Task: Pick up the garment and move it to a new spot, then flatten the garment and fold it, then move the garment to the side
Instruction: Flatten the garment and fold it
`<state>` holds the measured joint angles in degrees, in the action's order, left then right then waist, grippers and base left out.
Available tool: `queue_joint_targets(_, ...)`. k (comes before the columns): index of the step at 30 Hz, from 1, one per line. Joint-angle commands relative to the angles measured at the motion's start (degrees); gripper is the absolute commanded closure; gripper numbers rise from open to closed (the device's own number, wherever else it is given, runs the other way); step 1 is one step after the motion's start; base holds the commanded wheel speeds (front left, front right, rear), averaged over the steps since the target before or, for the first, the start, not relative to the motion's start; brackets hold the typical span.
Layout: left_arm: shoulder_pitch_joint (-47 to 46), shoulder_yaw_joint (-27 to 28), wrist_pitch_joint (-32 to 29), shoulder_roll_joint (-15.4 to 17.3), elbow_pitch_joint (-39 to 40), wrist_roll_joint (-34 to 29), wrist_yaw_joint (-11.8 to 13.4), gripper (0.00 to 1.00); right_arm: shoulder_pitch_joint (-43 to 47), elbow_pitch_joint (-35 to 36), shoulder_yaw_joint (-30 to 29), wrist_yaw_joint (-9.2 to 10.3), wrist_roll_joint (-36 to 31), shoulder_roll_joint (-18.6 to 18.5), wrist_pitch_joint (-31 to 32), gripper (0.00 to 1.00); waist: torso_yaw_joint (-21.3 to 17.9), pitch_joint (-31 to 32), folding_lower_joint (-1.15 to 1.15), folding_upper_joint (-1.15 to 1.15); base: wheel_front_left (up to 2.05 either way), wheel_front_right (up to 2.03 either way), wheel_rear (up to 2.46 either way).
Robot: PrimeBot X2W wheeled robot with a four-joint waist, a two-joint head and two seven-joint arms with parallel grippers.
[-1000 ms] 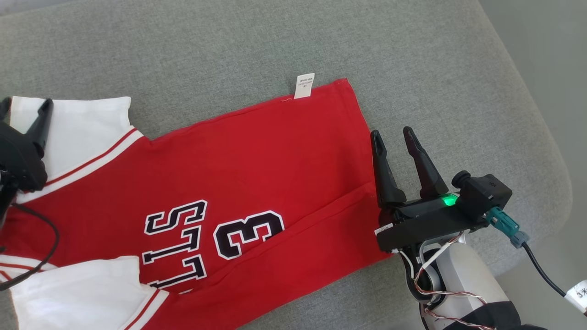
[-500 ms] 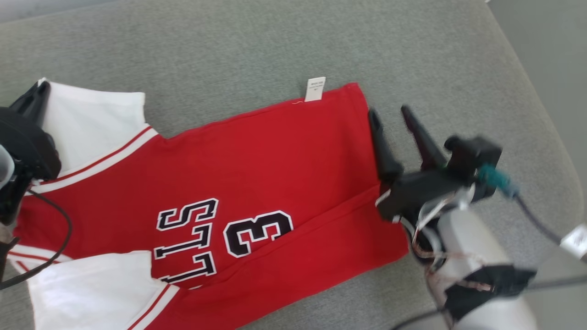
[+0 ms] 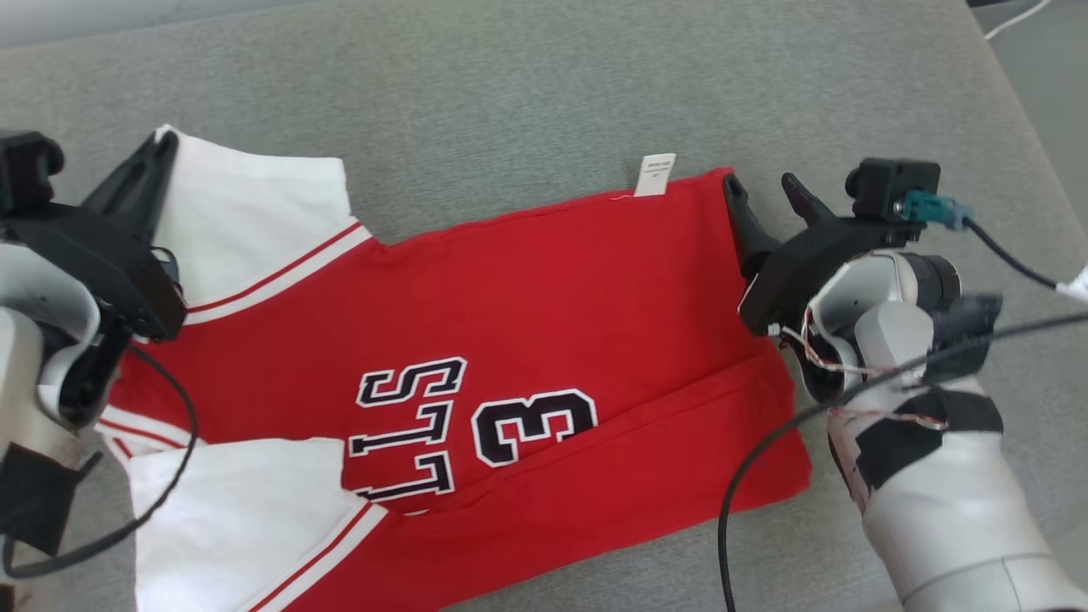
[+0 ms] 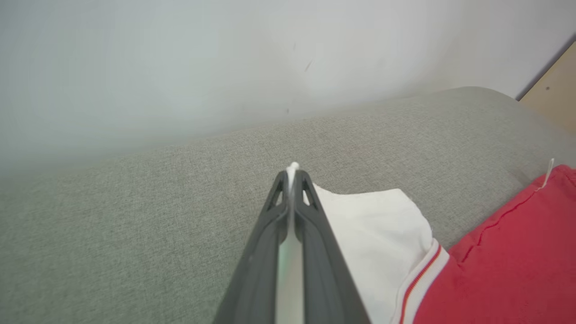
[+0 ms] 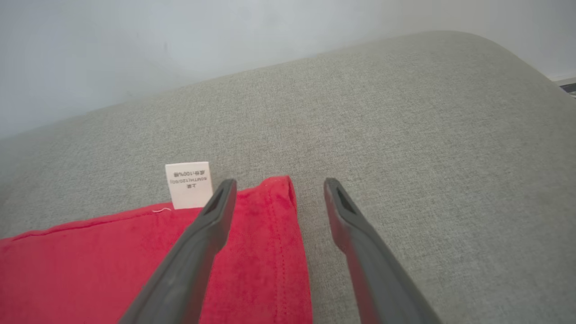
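Red garment [image 3: 510,297] laid flat on the cushion [image 3: 510,85], long axis left to right, hem toward the right edge. Left tool [image 4: 292,173] closed on the white sleeve corner. Right tool [image 5: 279,184] open, far hem corner framed between its fingers beside the label [image 5: 189,184]; closing there is judged next.

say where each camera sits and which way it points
Head view: above, looking down at the red jersey on the grey cushion; left gripper, right gripper and both forearms show.
Left wrist view: along its shut gripper, pinching the white sleeve.
Right wrist view: along its open gripper, straddling the hem corner.
Head and right wrist share the care label.
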<state>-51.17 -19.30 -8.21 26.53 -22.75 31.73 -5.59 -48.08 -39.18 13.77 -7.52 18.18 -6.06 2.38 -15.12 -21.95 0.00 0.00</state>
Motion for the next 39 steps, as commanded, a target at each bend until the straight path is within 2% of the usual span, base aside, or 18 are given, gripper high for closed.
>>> queue_joint_targets(1,1.36,-0.06,-0.07,0.13,0.87,0.14,0.31,1.00,-1.43,-1.51,-0.15,0.06,0.09,-0.02,0.07,0.00,0.91,-0.35,0.00,0.00,0.00,0.00,0.00)
queue_joint_targets(11,2.78,-0.72,-0.78,-0.32,6.12,0.62,1.15,1.00,-8.15,-13.28,-1.78,0.06,-1.02,0.29,-1.35,0.00,2.79,-1.43,0.00,0.00,0.00,0.00,0.00)
queue_joint_targets(12,2.73,-0.88,-1.05,-0.24,7.36,0.69,1.41,1.00,-9.97,-16.36,-2.55,0.06,-1.32,0.34,-2.92,0.51,3.14,-2.00,0.00,0.00,0.00,0.00,0.00)
queue_joint_targets(13,2.69,-0.96,-1.07,-0.23,7.73,0.69,1.47,1.00,-10.51,-17.46,-2.79,0.06,-2.06,0.14,-3.47,0.80,3.24,-2.19,0.00,0.00,0.00,0.00,0.00)
queue_joint_targets(14,2.69,-1.05,-1.13,-0.19,8.02,0.66,1.50,1.00,-11.01,-18.61,-3.08,0.06,-2.51,0.02,-4.03,1.00,3.32,-2.32,0.00,0.00,0.00,0.00,0.00)
queue_joint_targets(21,3.43,-0.77,-0.09,0.13,9.09,1.04,1.65,1.00,-13.47,-23.39,-3.62,0.06,-4.68,0.59,-8.90,1.00,3.77,-1.75,0.00,0.00,0.00,0.00,0.00)
queue_joint_targets(27,5.72,-0.16,1.91,-0.32,10.50,2.23,1.96,1.00,-11.99,-23.97,-1.84,0.06,-2.53,1.27,-12.79,1.00,4.04,0.51,0.00,0.00,0.00,0.00,0.00)
queue_joint_targets(31,9.68,0.55,3.83,-0.21,14.06,3.14,2.75,1.00,-8.78,-21.75,1.06,0.06,0.76,0.86,-14.68,1.00,4.01,2.22,0.00,0.00,0.00,0.00,0.00)
queue_joint_targets(39,22.10,1.89,7.75,0.29,24.07,3.55,6.12,1.00,0.17,-12.71,7.75,0.06,9.37,-3.10,-16.34,1.00,4.57,5.49,0.00,0.00,0.00,0.00,0.00)
